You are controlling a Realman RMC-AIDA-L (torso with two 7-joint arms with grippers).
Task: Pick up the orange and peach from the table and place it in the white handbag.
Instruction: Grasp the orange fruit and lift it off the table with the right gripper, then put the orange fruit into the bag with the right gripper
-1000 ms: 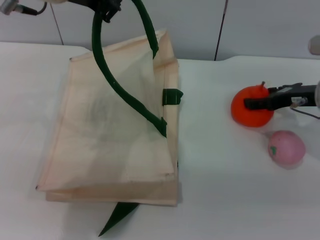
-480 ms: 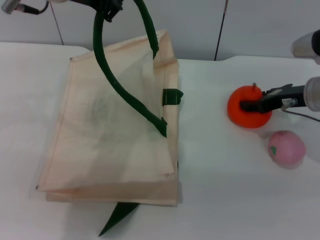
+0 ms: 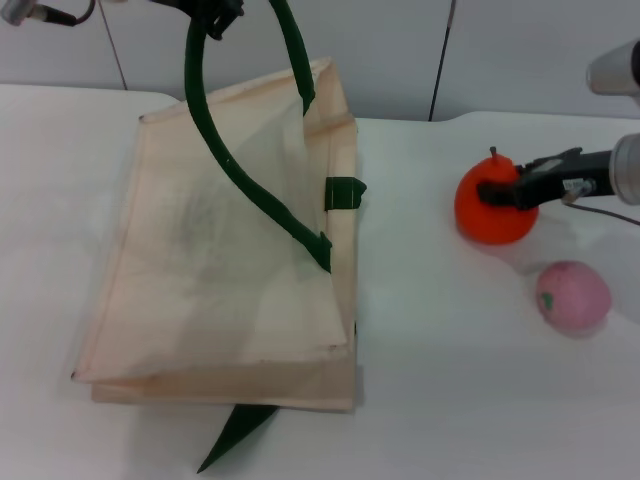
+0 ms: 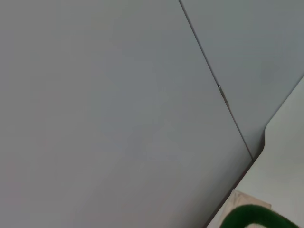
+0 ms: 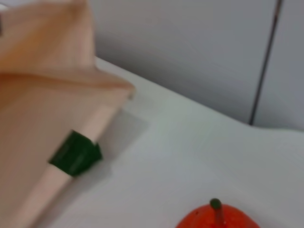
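Observation:
The orange [image 3: 482, 222], orange-red with a dark stem, is at the right of the table in the head view. My right gripper [image 3: 492, 188] is closing on it; its top shows in the right wrist view [image 5: 216, 219]. The pale pink peach [image 3: 572, 296] lies on the table just nearer me than the orange. The white handbag [image 3: 220, 280] lies at the left with its mouth raised. My left gripper [image 3: 215, 14] at the top edge is shut on one dark green handle [image 3: 230, 170] and holds it up.
The white table [image 3: 450, 390] runs back to a grey panelled wall [image 3: 520, 50]. A second green handle [image 3: 235, 430] pokes out under the bag's near edge. A green tab [image 3: 344, 193] sits on the bag's side facing the orange.
My right gripper has moved the orange slightly back and towards the bag. The peach, the bag and my left gripper have not moved.

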